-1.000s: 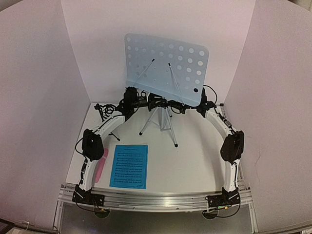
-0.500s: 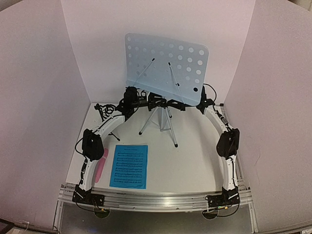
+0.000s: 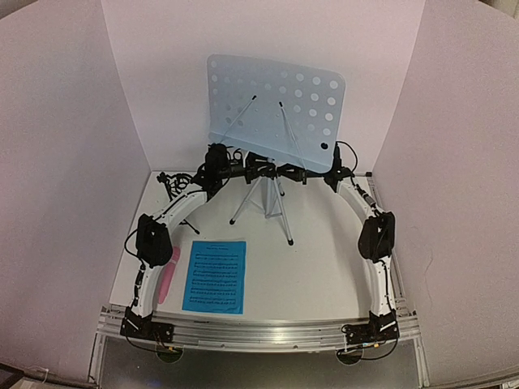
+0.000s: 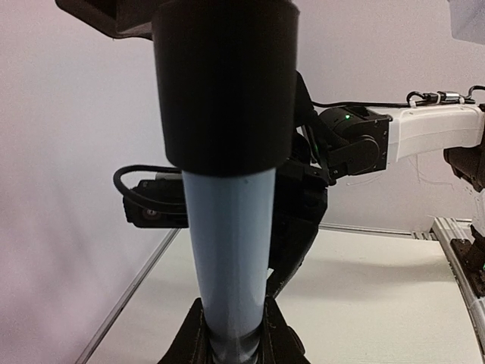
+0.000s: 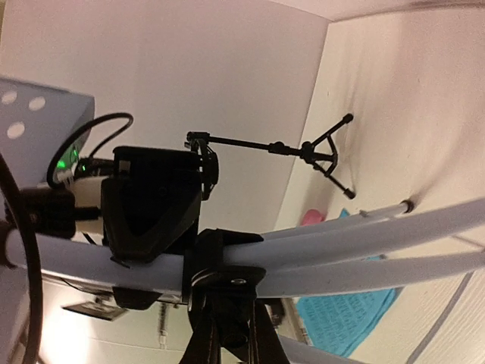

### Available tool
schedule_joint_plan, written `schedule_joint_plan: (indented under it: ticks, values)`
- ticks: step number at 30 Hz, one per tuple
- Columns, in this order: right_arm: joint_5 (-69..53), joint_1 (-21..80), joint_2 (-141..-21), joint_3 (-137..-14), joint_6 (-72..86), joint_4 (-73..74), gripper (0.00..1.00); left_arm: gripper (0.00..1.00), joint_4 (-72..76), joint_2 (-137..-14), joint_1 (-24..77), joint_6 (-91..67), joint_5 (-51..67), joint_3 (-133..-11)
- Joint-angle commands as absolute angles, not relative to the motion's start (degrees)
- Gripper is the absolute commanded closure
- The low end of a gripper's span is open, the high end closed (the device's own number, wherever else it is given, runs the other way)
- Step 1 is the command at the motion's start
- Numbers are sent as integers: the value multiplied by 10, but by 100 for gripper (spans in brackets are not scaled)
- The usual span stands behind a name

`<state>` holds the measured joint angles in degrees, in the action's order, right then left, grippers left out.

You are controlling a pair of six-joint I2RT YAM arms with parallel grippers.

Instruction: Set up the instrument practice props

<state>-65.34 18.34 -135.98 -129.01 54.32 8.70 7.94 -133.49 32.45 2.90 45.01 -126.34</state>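
The pale-blue perforated music stand [image 3: 276,105] stands upright on its silver tripod [image 3: 263,203] at the back centre. My left gripper [image 3: 258,168] reaches in from the left and is shut on the stand's grey-blue pole [image 4: 231,243], just under a black collar. From the right, my right gripper [image 3: 293,173] is shut on the black joint [image 5: 227,280] where the tripod legs meet. A bright-blue sheet-music page [image 3: 215,275] lies flat at the front left. The pink microphone [image 3: 168,275] lies beside it, partly under my left arm. The small black mic stand [image 5: 303,148] sits at the back left.
White walls close in the back and both sides of the table. A metal rail [image 3: 259,332] runs along the front edge between the arm bases.
My right arm's elbow has swung inward to the left. The stand's perforated desk has shifted slightly up and left. Both grips are unchanged.
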Motion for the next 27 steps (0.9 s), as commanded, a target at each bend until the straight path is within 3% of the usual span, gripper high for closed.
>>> schedule_joint_plan:
  ticks: [1,9,18,27]
  values:
    - [-666,225,-1343,-1217,846,48,100,100,54,-1339,324,71,399,-1267]
    - [-588,244,-1332,-1057,1320,-374,100,100,44,-1343,323,93,397,-1273]
    - [-569,257,-1353,-1108,1390,-377,100,100,44,-1343,321,99,390,-1267]
    - [-560,239,-1312,-1038,1337,-354,73,100,47,-1340,317,86,393,-1264]
